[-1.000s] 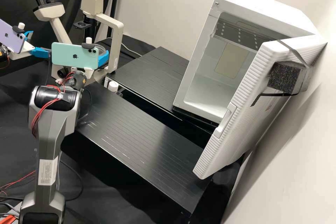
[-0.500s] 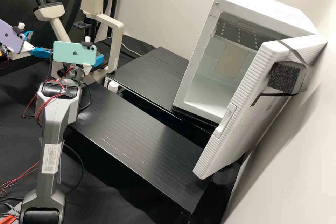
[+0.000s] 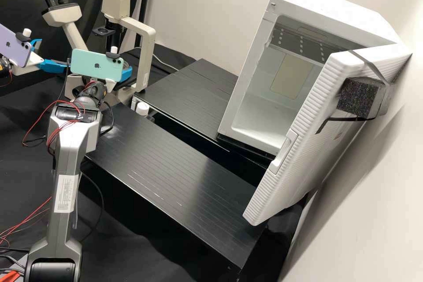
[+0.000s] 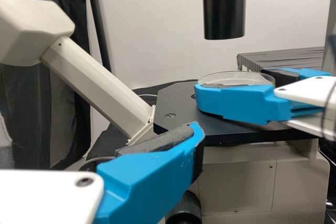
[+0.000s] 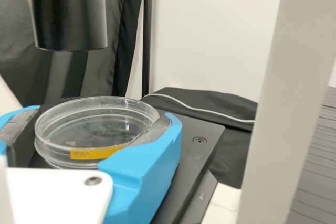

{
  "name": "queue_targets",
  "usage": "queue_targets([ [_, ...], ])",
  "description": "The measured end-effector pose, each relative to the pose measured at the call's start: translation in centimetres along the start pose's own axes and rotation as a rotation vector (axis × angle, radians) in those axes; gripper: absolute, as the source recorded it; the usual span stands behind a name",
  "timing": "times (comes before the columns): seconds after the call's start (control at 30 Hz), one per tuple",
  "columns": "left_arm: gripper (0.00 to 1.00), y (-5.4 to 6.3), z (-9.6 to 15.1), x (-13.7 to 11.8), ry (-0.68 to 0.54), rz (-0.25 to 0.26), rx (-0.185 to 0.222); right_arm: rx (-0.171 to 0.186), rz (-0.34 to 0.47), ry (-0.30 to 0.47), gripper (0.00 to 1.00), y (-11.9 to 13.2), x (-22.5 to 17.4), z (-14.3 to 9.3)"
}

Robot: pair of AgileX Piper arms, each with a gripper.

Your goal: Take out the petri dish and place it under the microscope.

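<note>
Dish (image 5: pixel 94 121) gripped between right fingers (image 5: pixel 144 163), stage (image 5: pixel 197 153) beneath them: lower it level, centre it under the tube (image 5: pixel 71 14), then part them evenly; open left fingers (image 4: pixel 149 177), beside them, should keep clear

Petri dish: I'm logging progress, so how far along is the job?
Done: the petri dish is outside the open white refrigerator. In hand: the right gripper holds it at the microscope stage. Remaining: probably final placing and release, since fingers flank its rim.
</note>
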Motion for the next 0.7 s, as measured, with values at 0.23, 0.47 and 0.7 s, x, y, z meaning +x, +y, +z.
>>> queue_targets([
  [0.23,1.0,0.0,0.0,0.0,0.0,0.0,0.0,-0.003,0.003,-0.013,0.0,0.1,1.0,-0.2],
  [0.47,1.0,0.0,0.0,0.0,0.0,0.0,0.0,-0.006,0.0,-0.02,1.0,0.1,1.4,-0.3],
  [0.7,1.0,0.0,0.0,0.0,0.0,0.0,0.0,-0.035,-0.008,-0.04,1.0,0.0,1.4,-0.2],
])
